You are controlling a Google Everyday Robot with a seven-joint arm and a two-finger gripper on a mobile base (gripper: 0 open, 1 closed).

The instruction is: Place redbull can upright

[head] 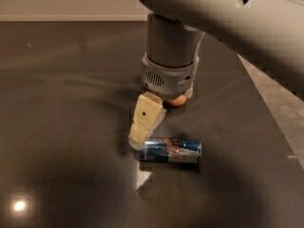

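We see the redbull can (171, 149) lying on its side on the dark table (57, 103), long axis roughly parallel to the near edge; it sits closer to the right edge than to the left, and well short of the far edge. The pincer (164, 118) hangs over the table just behind the can, on the far-edge side; its jaws stand apart and clamp nothing. One pale finger (145, 120) slants down toward the can's left end; whether its tip touches the can or only hovers at it, we cannot tell. The other finger is mostly hidden behind the wrist. A small round orange thing (175, 100) rests under the wrist, between the fingers; we cannot tell whether they touch it.

We judge the task barely begun; the can is not grasped, not lifted and not upright. What is left, as we read it: bring the spread jaws over the can's body, close on it, raise it, turn it on end and set it down standing, without knocking the orange thing.
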